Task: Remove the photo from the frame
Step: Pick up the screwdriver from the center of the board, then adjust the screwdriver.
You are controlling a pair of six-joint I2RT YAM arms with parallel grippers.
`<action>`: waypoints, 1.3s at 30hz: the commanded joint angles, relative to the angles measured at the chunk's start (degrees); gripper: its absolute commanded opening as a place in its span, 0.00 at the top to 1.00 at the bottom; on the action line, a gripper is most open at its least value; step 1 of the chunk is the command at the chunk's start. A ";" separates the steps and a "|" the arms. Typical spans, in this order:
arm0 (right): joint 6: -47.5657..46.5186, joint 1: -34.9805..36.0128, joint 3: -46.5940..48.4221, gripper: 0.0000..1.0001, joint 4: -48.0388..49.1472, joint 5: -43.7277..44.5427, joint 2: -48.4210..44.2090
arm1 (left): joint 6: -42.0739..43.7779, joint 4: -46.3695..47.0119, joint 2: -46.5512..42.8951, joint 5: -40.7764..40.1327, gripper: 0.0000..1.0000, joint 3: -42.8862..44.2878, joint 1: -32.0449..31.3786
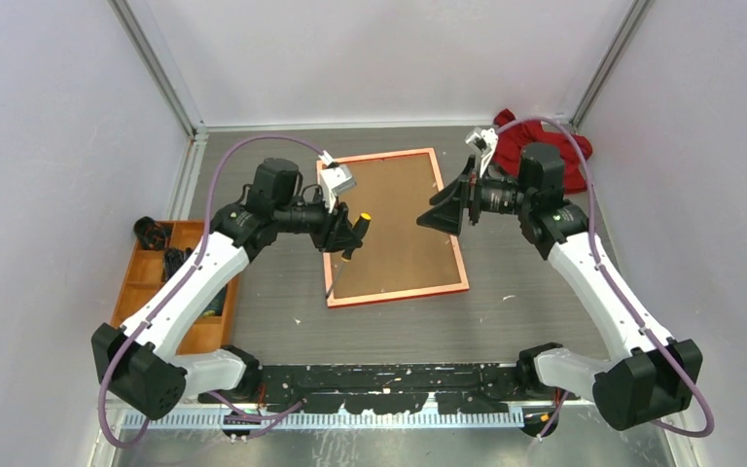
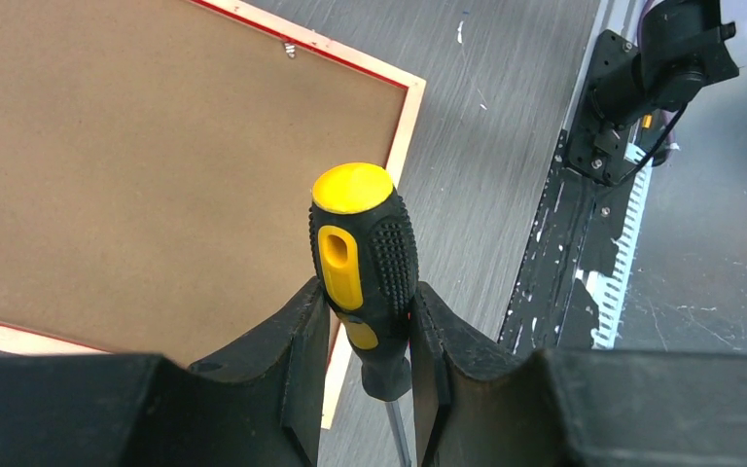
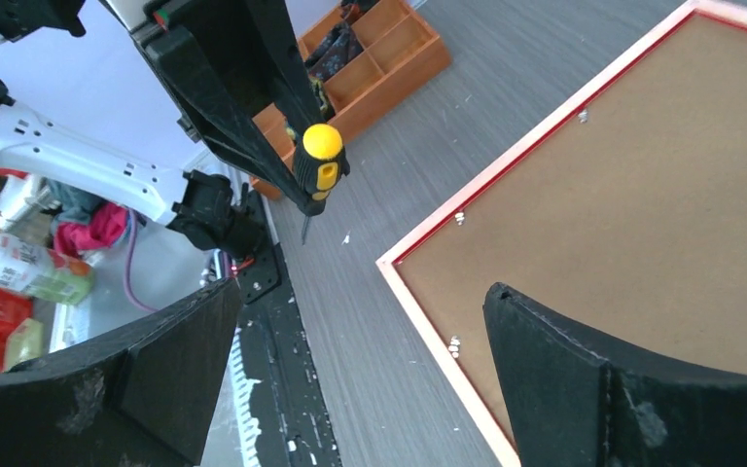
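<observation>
The frame (image 1: 399, 294) lies face down on the table, its orange-pink back rim around a plain brown backing board (image 1: 394, 224). The photo is hidden under that board. My left gripper (image 1: 355, 236) hovers over the frame's left edge, shut on a screwdriver (image 2: 365, 243) with a black and yellow handle, shaft pointing down. In the left wrist view the frame's near corner (image 2: 404, 126) sits just behind the handle. My right gripper (image 1: 452, 199) hangs above the board's right side, open and holding nothing. The right wrist view shows the frame's rim (image 3: 428, 311) between its fingers.
An orange compartment tray (image 1: 146, 282) with dark parts stands at the left. A red cloth (image 1: 535, 146) lies at the back right corner. Small metal tabs (image 3: 458, 218) sit along the frame's inner edge. White walls close in three sides.
</observation>
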 commanded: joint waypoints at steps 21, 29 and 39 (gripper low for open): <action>25.96 7.26 -17.20 0.23 39.67 7.52 9.29 | 2.54 0.08 9.75 -2.91 1.00 4.73 -6.22; 23.65 8.88 -18.87 0.26 39.72 6.74 10.37 | 1.96 -0.17 11.50 -1.67 0.99 4.78 -6.87; 19.54 10.25 -19.75 0.29 38.89 6.06 11.08 | 1.06 1.06 11.69 0.24 0.99 3.08 -7.09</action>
